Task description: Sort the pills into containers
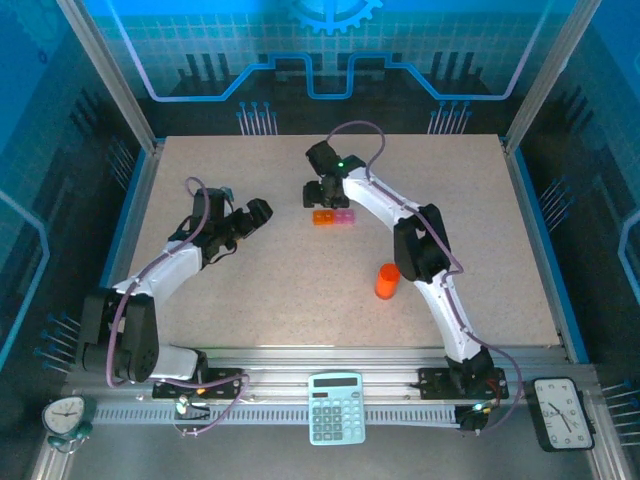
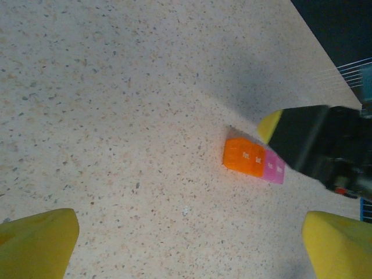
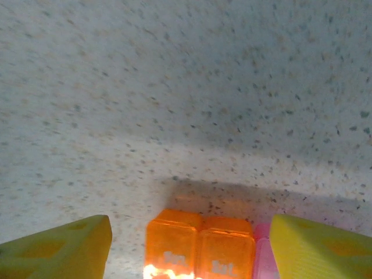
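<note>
The little strip of containers (image 1: 333,216) is lying flat on the table (image 1: 250,300). It's sitting closer to the far edge than the near one, abt halfway btwn the L and R edges. It's showing orange boxes w/ two pink ones at one end, and tiny white marks on top.

The R gripper (image 1: 323,195) is hanging right over the strip. Its yellow fingers (image 3: 317,250) are standing apart, one on each side of the orange boxes. One finger is leaving a bit of bare table btwn itself and the orange end. The other is sitting by the pink end, and I can't tell if it's touching. Nothing is being squeezed.

The L gripper (image 1: 258,212) is hovering over the table nearer the L edge, a little way from the strip. Its jaws are gaping wide, w/ just bare table btwn the yellow pads (image 2: 35,244).

An orange bottle (image 1: 387,280) is standing upright nearer the near edge, R of the middle, just beside the R arm. A calculator (image 1: 336,407) is lying on the rail past the near edge. A clock is sitting by each near corner, L (image 1: 65,415) and R (image 1: 565,412).
</note>
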